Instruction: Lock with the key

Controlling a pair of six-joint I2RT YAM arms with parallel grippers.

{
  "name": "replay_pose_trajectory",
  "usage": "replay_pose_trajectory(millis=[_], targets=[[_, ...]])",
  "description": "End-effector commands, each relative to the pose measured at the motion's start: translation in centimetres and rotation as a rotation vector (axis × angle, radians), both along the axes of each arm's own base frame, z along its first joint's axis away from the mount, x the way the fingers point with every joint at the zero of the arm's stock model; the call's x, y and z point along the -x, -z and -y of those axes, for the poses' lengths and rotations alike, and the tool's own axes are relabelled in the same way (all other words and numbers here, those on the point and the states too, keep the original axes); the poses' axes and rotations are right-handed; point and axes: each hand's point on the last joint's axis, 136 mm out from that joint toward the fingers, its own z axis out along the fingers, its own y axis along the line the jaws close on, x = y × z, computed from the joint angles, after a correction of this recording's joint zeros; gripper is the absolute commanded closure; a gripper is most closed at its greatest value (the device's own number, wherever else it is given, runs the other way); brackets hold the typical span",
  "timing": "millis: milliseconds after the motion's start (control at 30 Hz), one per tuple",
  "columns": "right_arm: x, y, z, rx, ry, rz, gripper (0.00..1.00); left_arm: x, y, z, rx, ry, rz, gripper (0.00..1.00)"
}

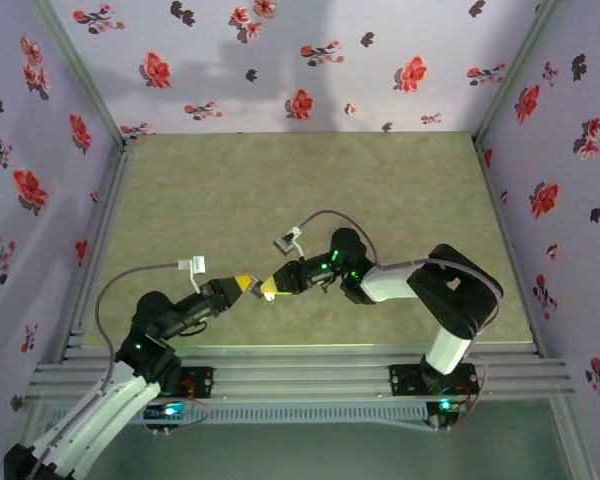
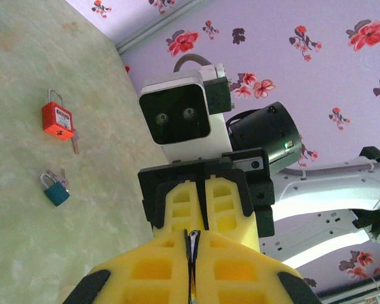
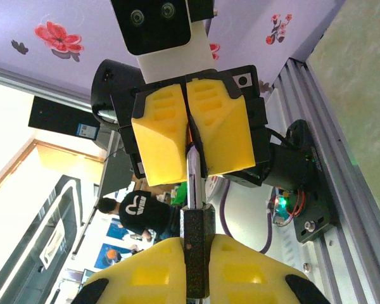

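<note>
Both grippers meet tip to tip above the near middle of the green table (image 1: 310, 190). My right gripper (image 3: 196, 239) is shut on a small black padlock (image 3: 197, 259). From the padlock's end its silver shackle (image 3: 194, 180) runs straight into the yellow fingers of my left gripper (image 3: 191, 144). In the left wrist view my left gripper (image 2: 193, 235) is shut on the shackle (image 2: 194, 246), seen edge-on as a thin sliver, with the right gripper (image 2: 202, 215) right behind it. From above, the left gripper (image 1: 244, 284) and right gripper (image 1: 271, 289) nearly touch.
A red padlock (image 2: 57, 120) and a smaller teal padlock (image 2: 54, 190) lie on the table, each with a key in it. Floral walls (image 1: 300, 60) close in the back and both sides. An aluminium rail (image 1: 310, 365) runs along the near edge.
</note>
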Motion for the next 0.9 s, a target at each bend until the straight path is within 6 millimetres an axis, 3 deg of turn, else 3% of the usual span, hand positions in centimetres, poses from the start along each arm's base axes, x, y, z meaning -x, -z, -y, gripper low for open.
replay_pose_trajectory(millis=[0,500,867], targets=[[-2.8,-5.2,-0.7,-0.169,0.125,0.117,1.0,1.8,2.8,1.2,-0.053,0.11,-0.062,1.0],[-5.2,-4.1,-0.6,-0.1,0.282,0.158,1.0,1.9,3.6,1.8,-0.068,0.098,-0.064,1.0],[-3.8,-3.5,-1.6,-0.048,0.273,0.201,1.0,1.1,3.2,2.3,-0.061,0.078,-0.052,1.0]])
